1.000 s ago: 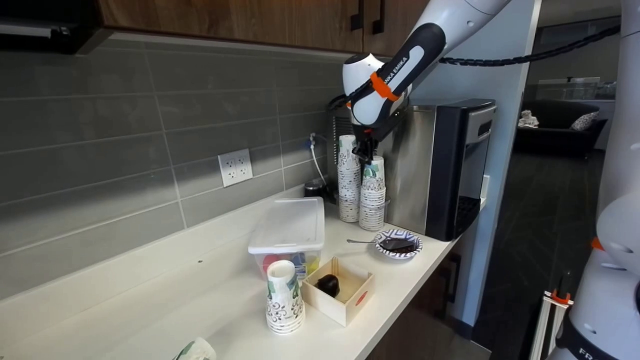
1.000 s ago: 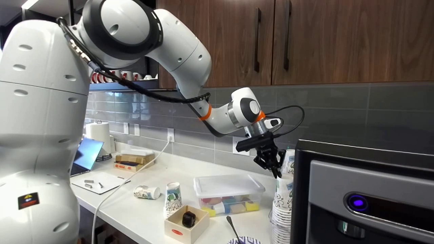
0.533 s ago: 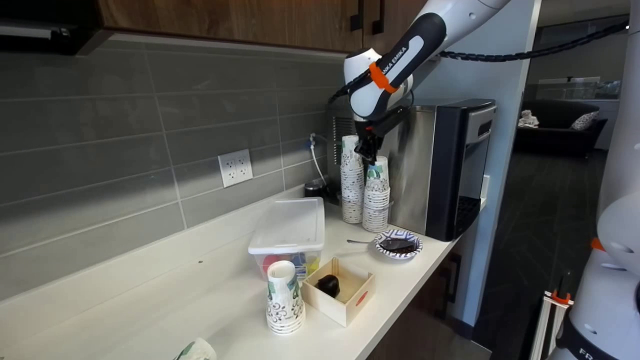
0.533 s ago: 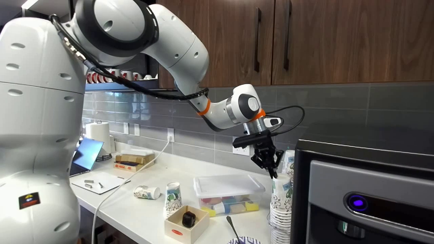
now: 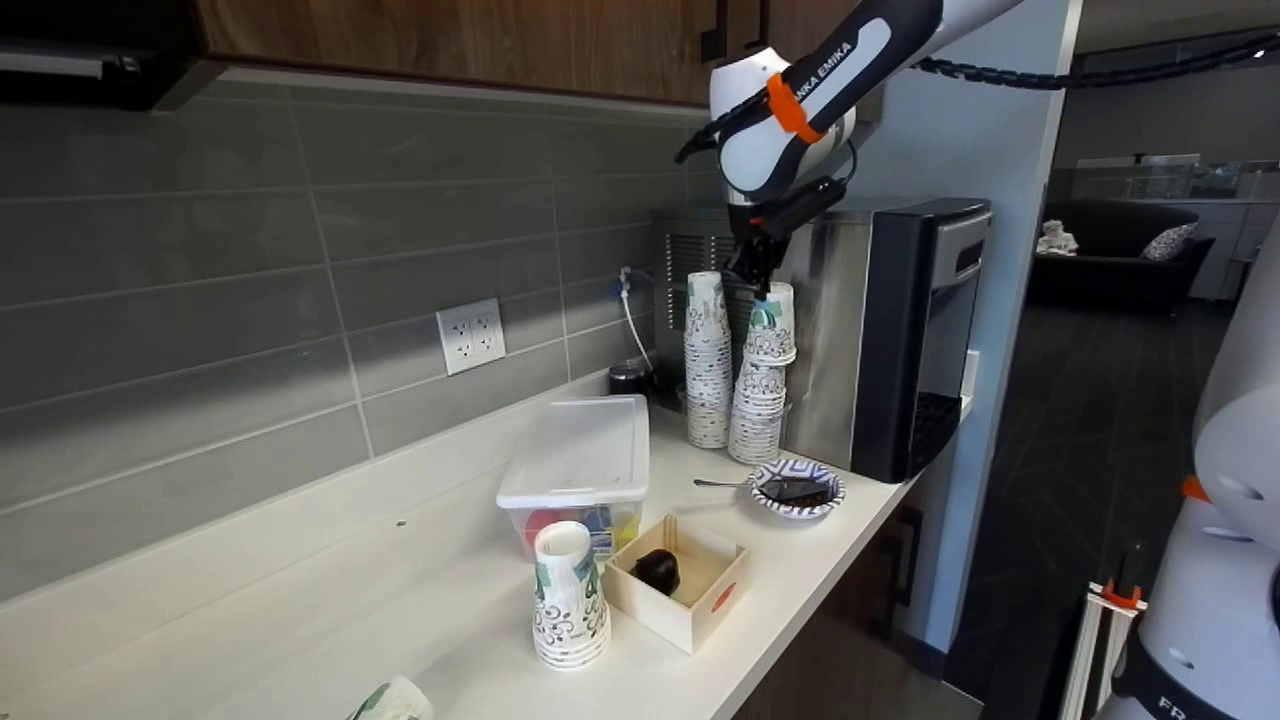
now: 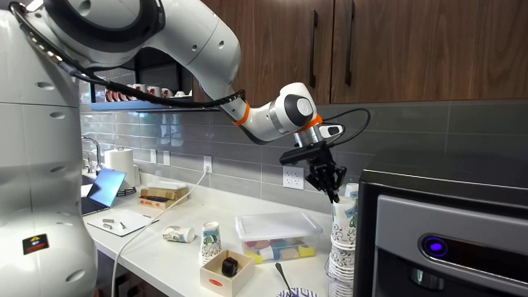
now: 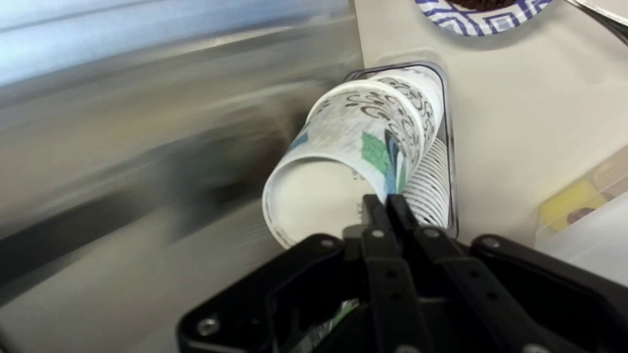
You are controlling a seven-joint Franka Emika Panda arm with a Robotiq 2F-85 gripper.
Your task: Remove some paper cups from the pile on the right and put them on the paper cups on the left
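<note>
Wrist view: with the gripper [image 7: 385,201] at six o'clock, we see its jaws drawn together on the base edge of an upside-down paper cup [image 7: 343,142]; we read it as closed, gripping that cup. The cup's mouth points toward one o'clock and overlaps the top of the tall stack [image 7: 427,100], which stands in a clear tray [image 7: 448,127]; whether cup and stack touch, we cannot tell. From eight to eleven o'clock a steel-sided machine [image 7: 122,147] fills the field.

Taking the wooden box [image 5: 655,612] as the dial's centre in an exterior view, we find the tall stack at half past twelve on the pale counter [image 5: 450,620], a second stack [image 5: 708,370] close beside it. The short stack [image 5: 570,600] of inverted cups stands just beside the box at nine o'clock. We place the lidded bin [image 5: 580,450] at eleven, the patterned bowl [image 5: 796,512] at two and, along the counter's back, grey wall tiles [image 5: 180,350] with a power outlet [image 5: 470,335] at half past ten. Beyond, toward two o'clock, we make out a dark sofa [image 5: 1110,285] and a patterned cushion [image 5: 1168,242].

Around the same box in an exterior view, we note a cup on its side [image 6: 173,234] and a laptop [image 6: 108,187] toward ten o'clock, a paper-towel roll [image 6: 119,167] between ten and eleven, and wooden cabinets [image 6: 268,53] at twelve.
</note>
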